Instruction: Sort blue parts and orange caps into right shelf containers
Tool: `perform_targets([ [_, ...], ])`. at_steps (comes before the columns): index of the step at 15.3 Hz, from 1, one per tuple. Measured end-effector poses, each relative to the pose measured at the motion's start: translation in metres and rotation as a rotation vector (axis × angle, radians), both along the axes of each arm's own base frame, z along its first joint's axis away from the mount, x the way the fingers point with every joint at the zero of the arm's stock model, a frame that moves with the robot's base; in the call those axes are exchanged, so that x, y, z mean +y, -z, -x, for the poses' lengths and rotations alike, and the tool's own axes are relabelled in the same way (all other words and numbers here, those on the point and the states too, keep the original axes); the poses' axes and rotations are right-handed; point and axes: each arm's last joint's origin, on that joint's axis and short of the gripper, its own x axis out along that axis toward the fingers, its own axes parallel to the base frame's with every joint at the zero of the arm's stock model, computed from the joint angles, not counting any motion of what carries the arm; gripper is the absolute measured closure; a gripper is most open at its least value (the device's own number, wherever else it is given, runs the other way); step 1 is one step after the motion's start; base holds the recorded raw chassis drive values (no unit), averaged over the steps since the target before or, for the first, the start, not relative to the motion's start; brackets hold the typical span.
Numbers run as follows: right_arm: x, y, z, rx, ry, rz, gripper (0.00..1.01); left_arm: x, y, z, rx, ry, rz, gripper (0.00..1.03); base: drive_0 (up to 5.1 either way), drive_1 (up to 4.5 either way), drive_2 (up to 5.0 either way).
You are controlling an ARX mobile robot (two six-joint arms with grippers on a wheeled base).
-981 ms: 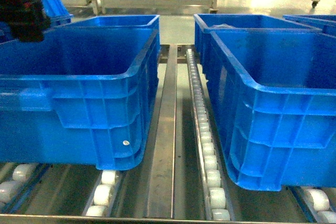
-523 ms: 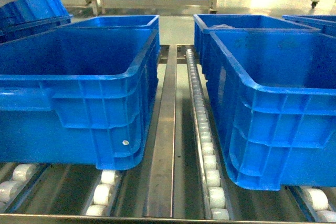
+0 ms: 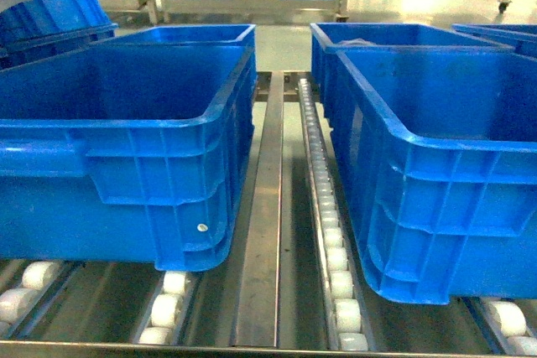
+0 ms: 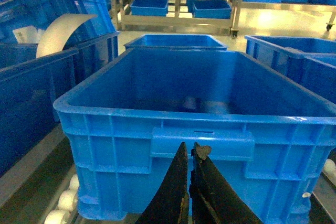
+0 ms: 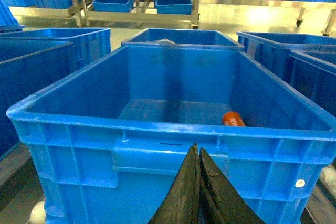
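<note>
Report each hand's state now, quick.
Left hand: closed, holding nothing visible.
Right hand: closed, holding nothing visible.

Two big blue crates (image 3: 151, 148) sit side by side on the roller shelf (image 3: 327, 232), the right crate (image 5: 173, 129) holding an orange cap (image 5: 232, 119).

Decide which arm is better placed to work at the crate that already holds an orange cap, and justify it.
Right. The right gripper, shut, sits at the crate containing the orange cap. The left gripper faces a different crate with no orange cap visible.
</note>
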Motion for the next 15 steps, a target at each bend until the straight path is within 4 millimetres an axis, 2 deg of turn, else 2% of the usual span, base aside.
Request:
perform_targets([
  [7, 0.0, -0.006, 0.022, -0.02, 0.0, 0.0, 1.0, 0.0, -0.005, 0.024, -0.011, 0.0, 0.0, 1.01, 0.0, 0.0, 0.0],
  [15, 0.0, -0.007, 0.036, -0.026, 0.0, -0.002, 1.0, 0.0, -0.006, 0.04, -0.018, 0.0, 0.0, 1.01, 0.0, 0.0, 0.0],
])
